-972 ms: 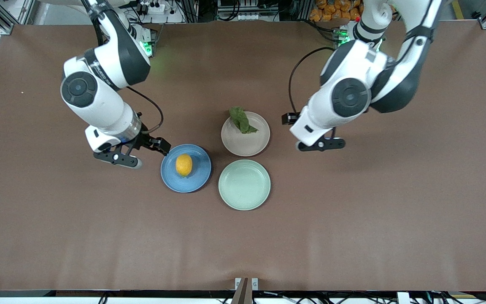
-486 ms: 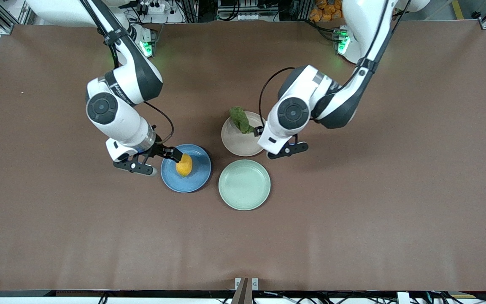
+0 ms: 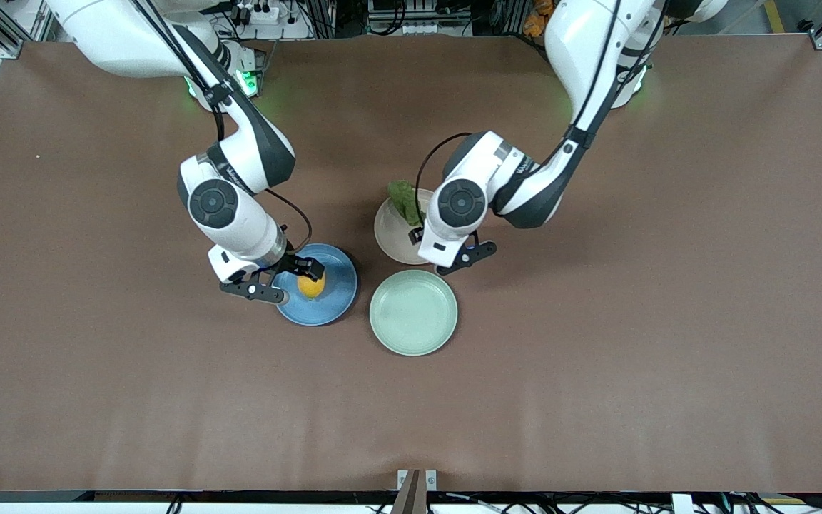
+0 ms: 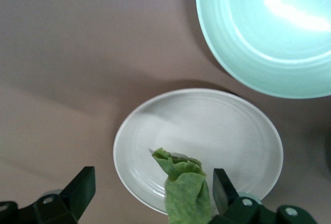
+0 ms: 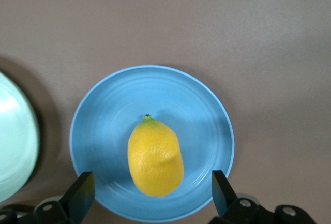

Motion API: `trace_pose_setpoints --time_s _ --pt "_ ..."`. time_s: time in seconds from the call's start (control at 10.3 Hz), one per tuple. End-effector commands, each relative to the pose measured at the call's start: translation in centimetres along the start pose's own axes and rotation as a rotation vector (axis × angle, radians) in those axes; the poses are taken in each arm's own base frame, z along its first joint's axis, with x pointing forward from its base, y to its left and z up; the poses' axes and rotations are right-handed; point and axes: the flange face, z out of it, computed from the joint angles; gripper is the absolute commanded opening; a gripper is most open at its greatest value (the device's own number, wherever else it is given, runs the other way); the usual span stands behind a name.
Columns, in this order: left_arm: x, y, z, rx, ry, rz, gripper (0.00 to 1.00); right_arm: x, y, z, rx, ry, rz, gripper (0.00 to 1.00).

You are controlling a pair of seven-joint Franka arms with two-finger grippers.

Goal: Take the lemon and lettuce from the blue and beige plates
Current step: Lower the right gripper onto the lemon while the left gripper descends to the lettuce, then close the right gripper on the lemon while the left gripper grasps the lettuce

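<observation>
The lemon [image 3: 312, 286] lies on the blue plate [image 3: 337, 291]. My right gripper [image 3: 302, 274] is open just over it. In the right wrist view the lemon [image 5: 155, 157] lies on the blue plate [image 5: 103, 125], between my right gripper's [image 5: 151, 193] wide-apart fingers. The lettuce [image 3: 404, 200] lies on the beige plate [image 3: 389, 239], on its edge toward the arm bases. My left gripper [image 3: 422, 235] is open over that plate. In the left wrist view the lettuce [image 4: 187, 193] is between my left gripper's [image 4: 153, 193] fingers, close to one of them, on the beige plate [image 4: 232, 136].
An empty mint-green plate [image 3: 413, 312] sits on the brown table, nearer to the front camera than the beige plate and beside the blue one. It also shows in the left wrist view [image 4: 269, 32] and the right wrist view [image 5: 15, 141].
Both arms have reached in and lowered. My right gripper moved from beside the blue plate to over the lemon. My left gripper moved from beside the beige plate to over the lettuce.
</observation>
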Motion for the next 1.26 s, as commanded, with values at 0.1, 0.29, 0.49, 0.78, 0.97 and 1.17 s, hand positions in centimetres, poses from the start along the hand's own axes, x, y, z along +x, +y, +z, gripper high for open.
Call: trace_pose_setpoints --time_s 0.1,0.29,0.49,0.78,0.97,1.17 --pt "-3.1 2.2 2.1 -0.023 0.000 -0.035 1.00 -0.6 -0.8 2.3 -0.017 -0.001 0.013 1.00" --pt "-4.4 2.9 4.1 -0.006 -0.003 -0.012 1.00 -0.7 -1.0 3.4 -0.025 0.005 0.020 1.00" --pt "-5.3 3.3 5.7 0.007 -0.005 0.004 1.00 -1.0 -1.4 5.3 -0.050 0.024 0.027 1.00" --pt "-6.5 3.7 8.0 0.029 -0.009 0.022 1.00 -1.6 -1.8 6.7 -0.064 0.026 0.023 1.00" --pt "-7.2 3.8 9.6 0.049 -0.010 0.035 1.00 -2.0 -2.0 7.5 -0.078 0.029 0.020 1.00" --pt "-7.8 4.1 10.3 0.049 -0.001 0.047 1.00 -2.0 -2.3 8.5 -0.061 0.058 0.035 1.00"
